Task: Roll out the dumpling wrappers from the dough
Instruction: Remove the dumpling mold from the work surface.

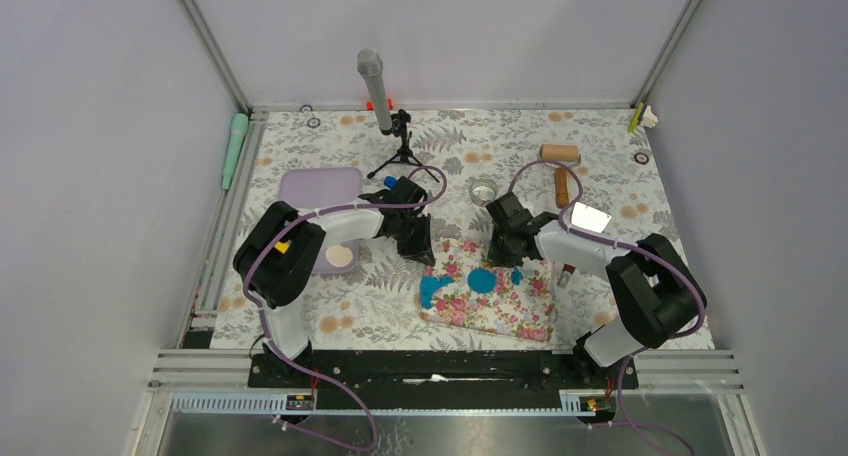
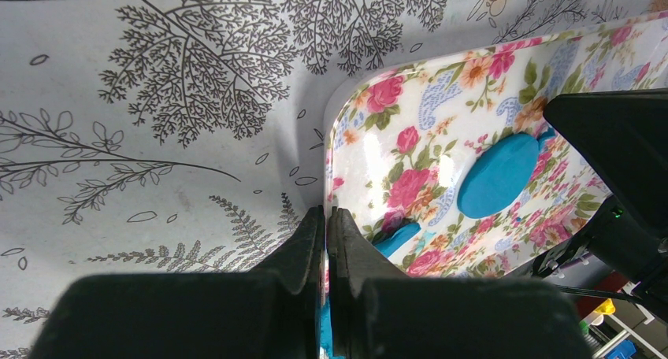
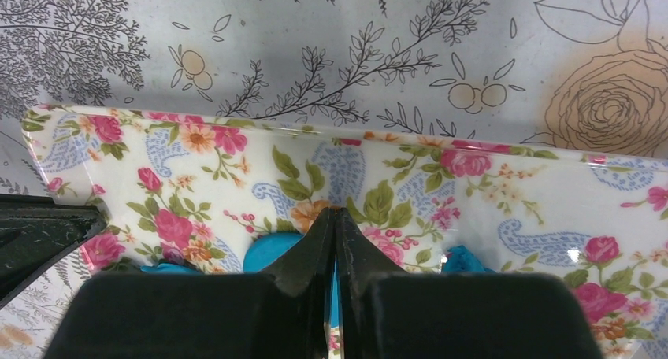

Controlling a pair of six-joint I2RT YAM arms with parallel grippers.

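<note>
Reading outward from the clay: one round blue dumpling wrapper (image 1: 483,279) sits on the floral mat (image 1: 500,314), clean-edged. A ragged dough scrap (image 1: 435,289) lies at the mat's left edge, and a smaller dough bit (image 1: 517,275) sits just right of the disc.

Over the mat's far edge, just beyond the wrapper, the right gripper (image 3: 335,217) has its jaws together. A blue sliver shows in the gap, but I can't tell if it's pinching clay or holding nothing. The left gripper (image 2: 325,217) is closed too and looks clamped on the mat's left edge near the far corner. The wooden roller (image 1: 560,156) lies well apart at far right, untouched.

My read: the scraps need gathering into a lump for the next wrapper.
- Hold the left clamp low so the mat doesn't tilt.
- Lift scraps straight up, away from the disc, so its rim isn't dented.
- Ball them up before fetching the roller.
</note>
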